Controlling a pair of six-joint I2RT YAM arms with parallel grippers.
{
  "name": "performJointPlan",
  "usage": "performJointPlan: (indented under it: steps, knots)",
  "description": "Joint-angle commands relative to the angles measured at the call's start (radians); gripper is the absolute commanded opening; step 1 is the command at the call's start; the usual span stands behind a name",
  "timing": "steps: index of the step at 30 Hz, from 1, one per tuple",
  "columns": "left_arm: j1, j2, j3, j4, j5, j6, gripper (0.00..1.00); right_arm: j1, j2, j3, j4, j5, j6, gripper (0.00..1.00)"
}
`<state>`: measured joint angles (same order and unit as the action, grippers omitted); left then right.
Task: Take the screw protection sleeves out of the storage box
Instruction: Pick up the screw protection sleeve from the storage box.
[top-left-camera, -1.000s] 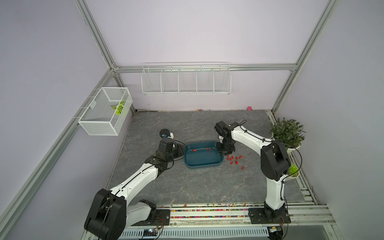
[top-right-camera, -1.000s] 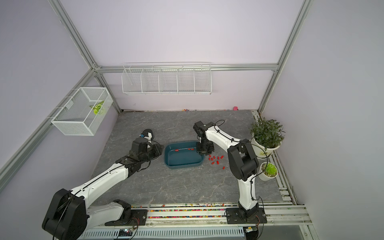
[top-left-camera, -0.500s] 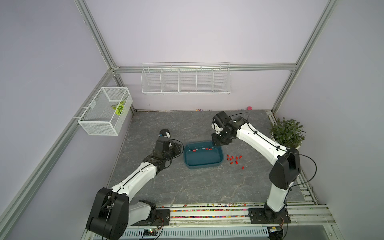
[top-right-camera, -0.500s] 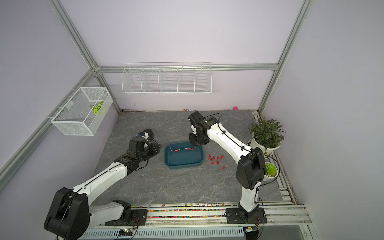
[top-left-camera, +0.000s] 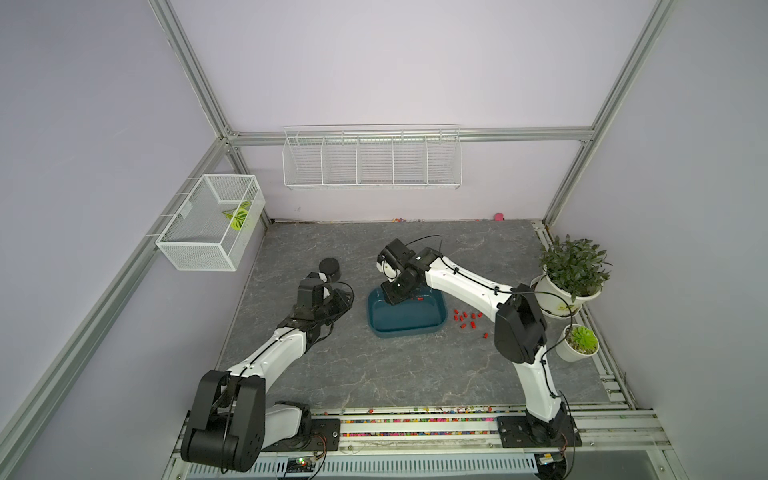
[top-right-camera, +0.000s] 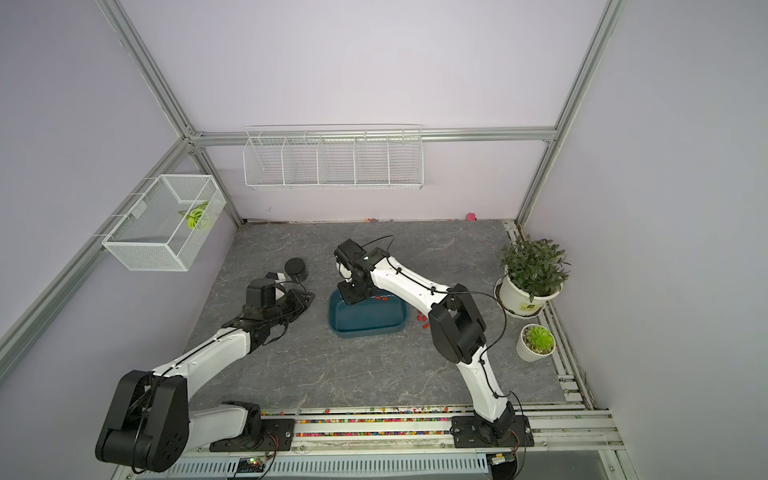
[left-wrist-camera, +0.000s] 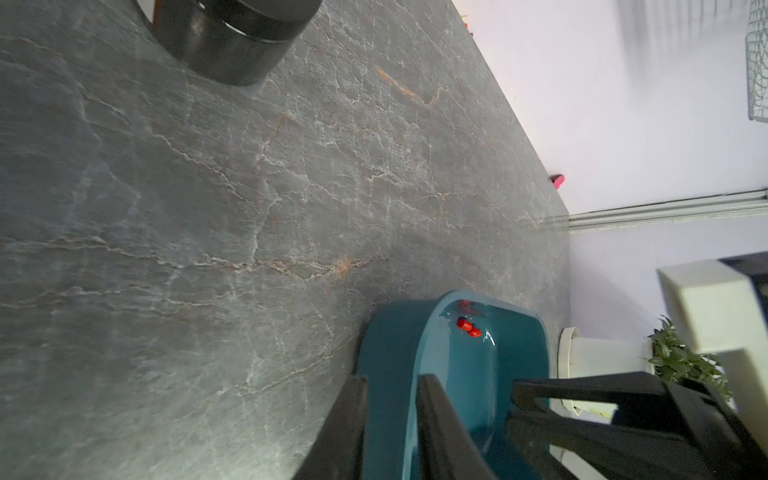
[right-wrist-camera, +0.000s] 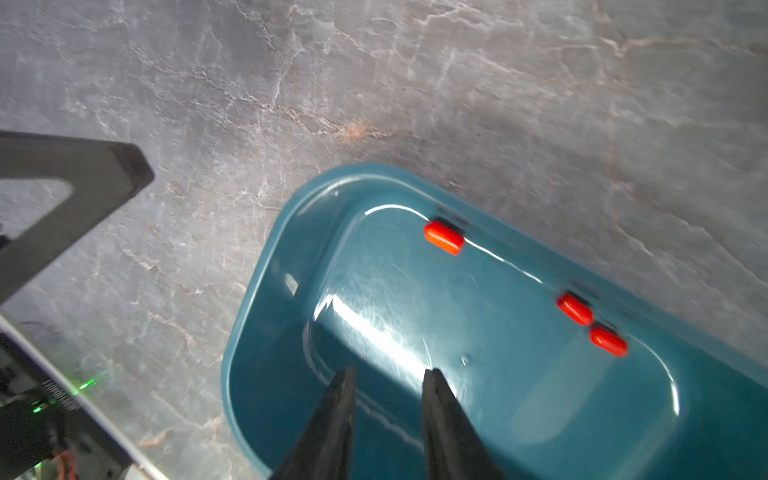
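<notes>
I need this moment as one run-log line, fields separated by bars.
right gripper: open, empty, over storage box | left gripper: open, beside box | sleeves in box: three visible | sleeves out: cluster on table

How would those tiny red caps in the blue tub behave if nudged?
Lying on their sides, the rounded red sleeves would probably roll. The floor of the storage box looks glossy, so they may slide too. They look tiny beside the right hand, so a pinch could slip.

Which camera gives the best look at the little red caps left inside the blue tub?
The right wrist view: three red caps lie large along the blue tub's wall. The left wrist view shows two, small; both top views show only specks.
</notes>
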<state>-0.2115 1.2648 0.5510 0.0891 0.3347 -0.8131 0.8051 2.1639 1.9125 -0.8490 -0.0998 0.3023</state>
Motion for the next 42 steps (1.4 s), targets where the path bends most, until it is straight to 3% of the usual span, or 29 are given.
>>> performJointPlan:
  steps: [1,26,42]
  knots:
    - [0.014,0.019,-0.014,0.039,0.04,-0.014,0.28,0.004,0.021,0.023,0.069,0.056,-0.034,0.33]
    - [0.018,0.03,-0.013,0.035,0.036,-0.02,0.28,0.028,0.068,-0.135,0.27,0.158,-0.046,0.38]
    - [0.018,0.032,-0.011,0.023,0.026,-0.024,0.27,0.028,0.135,-0.089,0.235,0.174,-0.048,0.43]
